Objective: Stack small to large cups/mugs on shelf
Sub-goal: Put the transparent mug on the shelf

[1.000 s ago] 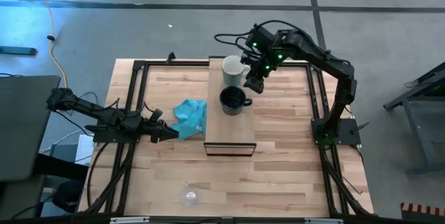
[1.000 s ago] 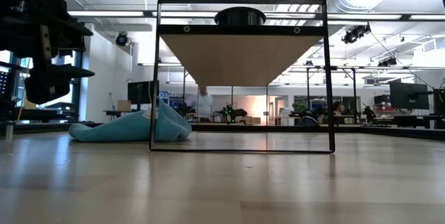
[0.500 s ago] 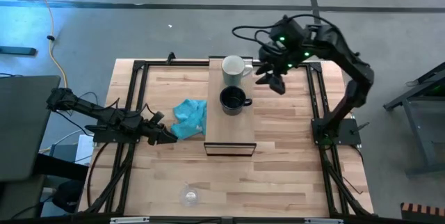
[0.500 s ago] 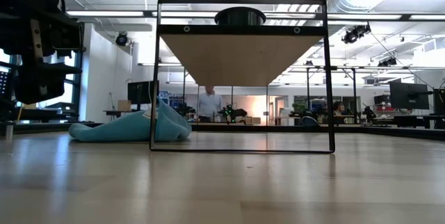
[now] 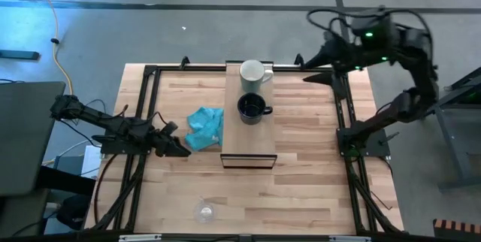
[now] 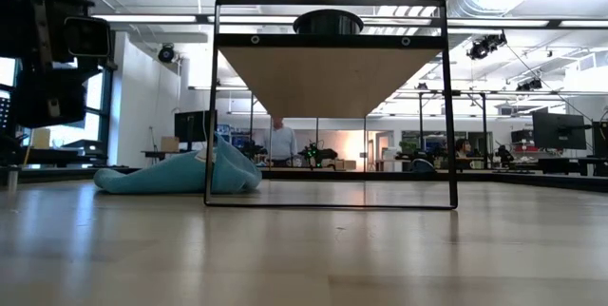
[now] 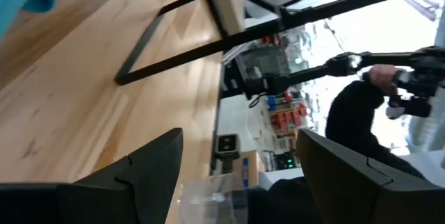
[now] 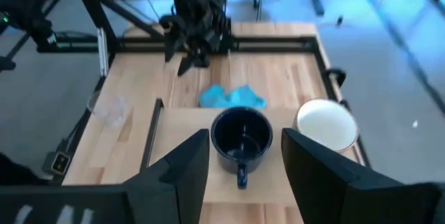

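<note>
The light wood shelf (image 5: 250, 140) stands on a black frame on the table's middle. The white mug (image 5: 254, 74) stands upright on the shelf's far end. The black mug (image 5: 252, 108) stands upright just nearer on the shelf and also shows in the right wrist view (image 8: 241, 135). The clear glass cup (image 5: 204, 211) stands on the table near its front edge. My right gripper (image 5: 310, 69) is open and empty, high over the table's far right part, away from the mugs. My left gripper (image 5: 179, 143) is open and empty, low beside the teal cloth (image 5: 205, 125).
The teal cloth lies bunched on the table left of the shelf, partly under it in the low view (image 6: 180, 175). Black frame rails (image 5: 342, 107) run along the table's sides. A person (image 7: 361, 123) shows in the room beyond the table.
My right gripper has drawn back from beside the two mugs, going up and toward the table's far right corner, empty. Both mugs have stayed where they were on the shelf. My left gripper has turned a little in place by the cloth.
</note>
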Controlling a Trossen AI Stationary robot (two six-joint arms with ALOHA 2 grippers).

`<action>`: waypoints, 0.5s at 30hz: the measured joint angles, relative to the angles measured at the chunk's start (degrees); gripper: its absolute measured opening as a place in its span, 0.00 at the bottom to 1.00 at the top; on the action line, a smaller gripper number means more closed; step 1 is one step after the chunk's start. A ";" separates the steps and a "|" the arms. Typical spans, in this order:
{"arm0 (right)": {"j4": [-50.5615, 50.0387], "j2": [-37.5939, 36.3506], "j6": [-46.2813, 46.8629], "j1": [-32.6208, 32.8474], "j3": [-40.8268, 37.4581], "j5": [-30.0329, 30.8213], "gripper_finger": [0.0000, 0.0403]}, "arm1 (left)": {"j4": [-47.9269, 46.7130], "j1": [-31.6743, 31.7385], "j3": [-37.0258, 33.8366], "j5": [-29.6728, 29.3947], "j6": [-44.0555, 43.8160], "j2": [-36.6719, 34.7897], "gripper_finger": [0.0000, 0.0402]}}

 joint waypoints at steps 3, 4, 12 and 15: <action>0.46 -2.20 0.12 0.00 0.00 0.00 0.43 | 1.47 0.00 0.00 0.00 0.17 -0.01 0.67; 0.43 -2.83 0.26 0.00 0.00 0.00 0.43 | 1.52 0.00 0.00 0.00 0.17 -0.01 0.67; 0.68 -6.41 1.78 0.03 -0.32 -0.41 0.43 | 1.50 0.00 0.00 1.03 0.30 -0.01 0.67; 6.12 -9.77 1.87 0.92 -6.26 -1.37 0.43 | 1.50 0.00 0.00 1.00 0.71 -0.01 0.67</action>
